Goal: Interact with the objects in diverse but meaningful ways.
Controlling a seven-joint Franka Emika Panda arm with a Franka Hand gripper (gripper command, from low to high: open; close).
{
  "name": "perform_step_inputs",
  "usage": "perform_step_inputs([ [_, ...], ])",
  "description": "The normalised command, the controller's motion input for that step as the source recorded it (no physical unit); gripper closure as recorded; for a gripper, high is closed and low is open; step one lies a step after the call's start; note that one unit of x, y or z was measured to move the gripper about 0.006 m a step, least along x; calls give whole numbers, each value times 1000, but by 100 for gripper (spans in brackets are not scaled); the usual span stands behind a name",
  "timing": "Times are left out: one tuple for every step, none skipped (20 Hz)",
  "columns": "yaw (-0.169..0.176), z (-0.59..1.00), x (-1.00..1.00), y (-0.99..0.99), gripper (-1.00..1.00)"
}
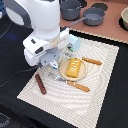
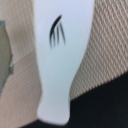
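A white bone-shaped piece [image 2: 60,55] with dark strokes fills the wrist view. It is blurred and nearer the camera than the woven mat, held up in my gripper [image 1: 50,63], whose fingertips it hides. In the exterior view the gripper hangs low over the mat, to the left of a tan plate [image 1: 64,74] that carries the ridged orange-yellow block [image 1: 73,67]. The dark-brown stick [image 1: 40,84] lies on the mat in front of the gripper. The light blue milk carton [image 1: 73,45] stands behind it, partly covered by the arm.
Two orange-handled cutlery pieces [image 1: 92,61] [image 1: 79,86] lie beside the plate. Grey pots [image 1: 70,9] [image 1: 93,17] and a bowl [image 1: 124,19] stand on the far counter. The beige mat [image 1: 102,85] lies on a black table.
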Motion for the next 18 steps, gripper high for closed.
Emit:
perform_step_inputs([
  [-15,-549,-263,-66,100],
  [-15,-529,-231,-54,100],
  [-14,-509,-234,-74,100],
  [-17,-497,-226,-63,100],
  [-17,-443,-214,-89,100],
  [-11,-77,-226,-60,100],
  [-5,357,-243,-11,100],
  [-19,857,-380,0,100],
  [-20,1000,-417,0,100],
  [-47,1000,-451,3,100],
  [-70,1000,-383,0,100],
  [-92,1000,-211,0,100],
  [-115,1000,0,-9,100],
  [-140,1000,386,-166,100],
  [-137,1000,586,-183,100],
  [-132,1000,646,-206,100],
  [-132,1000,646,-209,100],
  [-133,1000,651,-211,100],
])
